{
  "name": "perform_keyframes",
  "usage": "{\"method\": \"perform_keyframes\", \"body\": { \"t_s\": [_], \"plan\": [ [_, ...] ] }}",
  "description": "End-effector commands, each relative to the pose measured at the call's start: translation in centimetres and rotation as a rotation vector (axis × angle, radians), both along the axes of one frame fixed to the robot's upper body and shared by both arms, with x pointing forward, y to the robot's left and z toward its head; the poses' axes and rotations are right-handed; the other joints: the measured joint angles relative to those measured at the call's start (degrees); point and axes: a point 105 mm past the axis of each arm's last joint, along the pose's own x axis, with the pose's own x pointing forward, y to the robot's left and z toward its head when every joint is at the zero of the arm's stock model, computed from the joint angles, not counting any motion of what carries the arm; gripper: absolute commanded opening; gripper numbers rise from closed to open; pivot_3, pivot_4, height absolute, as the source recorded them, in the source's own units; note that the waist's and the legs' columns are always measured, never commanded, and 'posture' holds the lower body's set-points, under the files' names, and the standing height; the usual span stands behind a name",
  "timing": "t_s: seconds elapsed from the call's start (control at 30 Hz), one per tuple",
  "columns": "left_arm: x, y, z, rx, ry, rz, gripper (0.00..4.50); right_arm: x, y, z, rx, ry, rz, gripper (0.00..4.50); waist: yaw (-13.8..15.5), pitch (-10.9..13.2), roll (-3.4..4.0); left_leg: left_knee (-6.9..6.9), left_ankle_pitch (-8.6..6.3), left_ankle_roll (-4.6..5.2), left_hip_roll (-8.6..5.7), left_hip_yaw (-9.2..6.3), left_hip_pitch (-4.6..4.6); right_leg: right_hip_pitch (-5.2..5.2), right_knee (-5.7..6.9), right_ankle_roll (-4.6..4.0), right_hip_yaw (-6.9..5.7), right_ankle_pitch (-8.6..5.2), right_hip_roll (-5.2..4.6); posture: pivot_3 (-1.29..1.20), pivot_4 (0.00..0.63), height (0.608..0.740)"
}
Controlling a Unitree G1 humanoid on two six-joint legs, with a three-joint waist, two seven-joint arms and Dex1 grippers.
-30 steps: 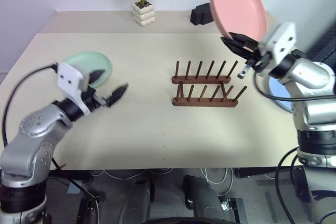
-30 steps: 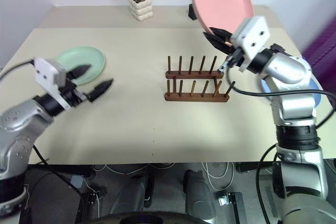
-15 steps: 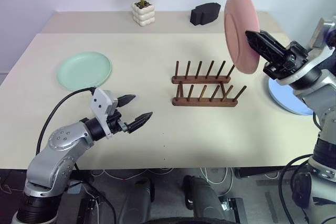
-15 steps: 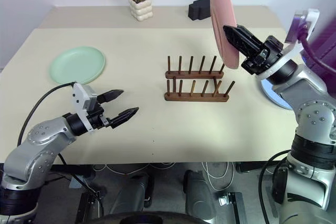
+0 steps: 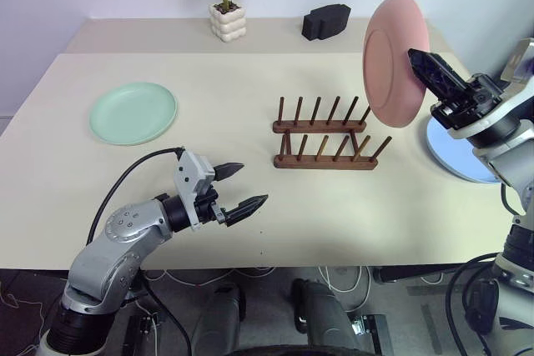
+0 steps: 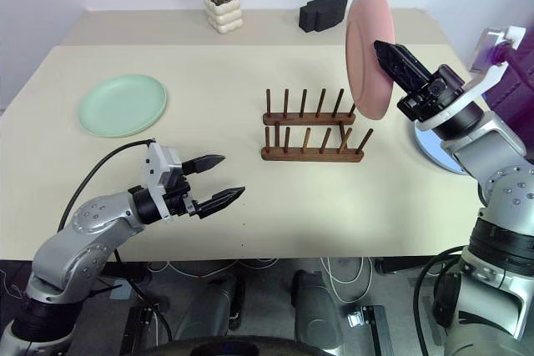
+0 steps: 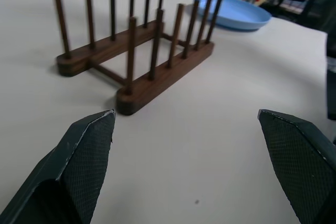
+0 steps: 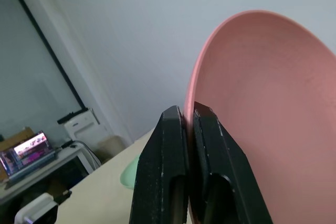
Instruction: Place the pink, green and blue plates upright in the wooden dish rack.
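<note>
Three round matte plates are seen across the head views. The salmon pink plate (image 5: 395,60) is held nearly on edge at the upper right of the frame, its rim pinched by the right gripper (image 5: 427,69), just above the right end of the dark reddish-brown wooden dish rack (image 5: 324,140). The pale mint green plate (image 5: 133,112) lies flat at the left of the beige table (image 5: 250,206), and the light blue plate (image 5: 455,154) lies flat at the right edge, partly hidden behind the right arm.

At the lower left of the frame the left gripper (image 5: 236,188) is seen spread wide and empty, well apart from the rack. Its wrist view gives what the head views do not: the rack's two peg rows seen close and vacant between the textured fingers (image 7: 84,156), with the blue plate behind. The right wrist view shows the fingers clamped either side of the pink plate's rim.
</note>
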Motion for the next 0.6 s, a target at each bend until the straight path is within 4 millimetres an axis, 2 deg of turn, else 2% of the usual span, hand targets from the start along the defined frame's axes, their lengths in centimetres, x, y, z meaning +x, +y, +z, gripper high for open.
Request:
{"method": "perform_keyframes", "body": {
  "t_s": [0.03, 0.37, 0.6],
  "plan": [
    [-0.5, -0.7, 1.2, -0.006, -0.069, -0.034, 4.48, -0.5, -0.6, 0.8, 0.042, -0.026, -0.004, 0.00, 0.00, -0.01, 0.01, 0.00, 0.00, 0.00, 0.00, 0.00, 0.00, 0.00, 0.00, 0.00, 0.00, 0.00, 0.01, 0.00, 0.150, 0.736],
    [-0.5, -0.8, 1.1, -0.007, -0.070, -0.038, 4.48, -0.1, -0.9, -0.6, 0.103, 0.042, -0.018, 0.00, 0.02, -0.01, 0.02, 0.00, 0.00, 0.01, 0.00, 0.01, -0.01, 0.00, 0.00, 0.00, 0.00, 0.00, 0.00, 0.00, 0.150, 0.736],
    [-0.5, -0.7, 0.9, -0.007, -0.072, -0.033, 4.48, 0.1, -1.3, -0.8, 0.177, 0.069, -0.029, 0.00, 0.02, -0.01, 0.02, 0.00, 0.00, 0.01, 0.01, 0.00, -0.01, 0.00, 0.00, 0.00, 0.01, 0.00, 0.00, 0.00, 0.150, 0.736]
  ]
}}
